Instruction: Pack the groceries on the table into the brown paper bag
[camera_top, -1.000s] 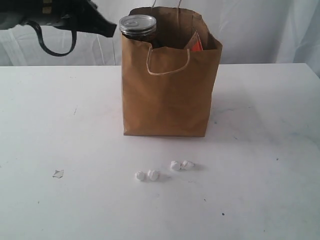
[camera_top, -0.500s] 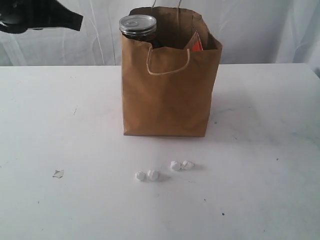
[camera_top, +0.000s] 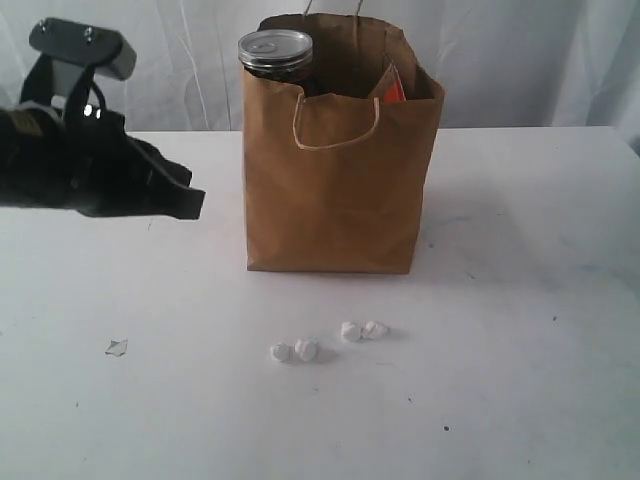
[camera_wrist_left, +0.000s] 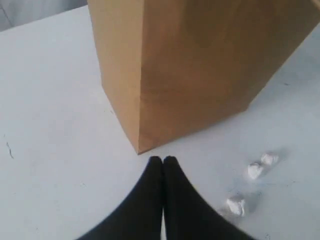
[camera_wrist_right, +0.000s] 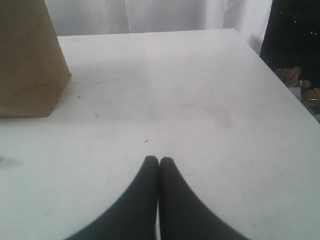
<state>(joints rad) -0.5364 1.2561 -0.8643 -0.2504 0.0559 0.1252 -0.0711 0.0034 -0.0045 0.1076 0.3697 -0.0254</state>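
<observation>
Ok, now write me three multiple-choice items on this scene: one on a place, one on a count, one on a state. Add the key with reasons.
1. Where is the dark silver-topped can relative to the brown paper bag?
A. beside it
B. behind it
C. poking out of its top

2. How many small white lumps lie on the table?
A. two
B. four
C. six

3. The left claw is:
A. shut and empty
B. wide open
C. shut on a lump

Key:
1 C, the can's lid rises above the bag's rim.
2 B, two pairs lie in front of the bag.
3 A, its tips meet with nothing between them.
</observation>
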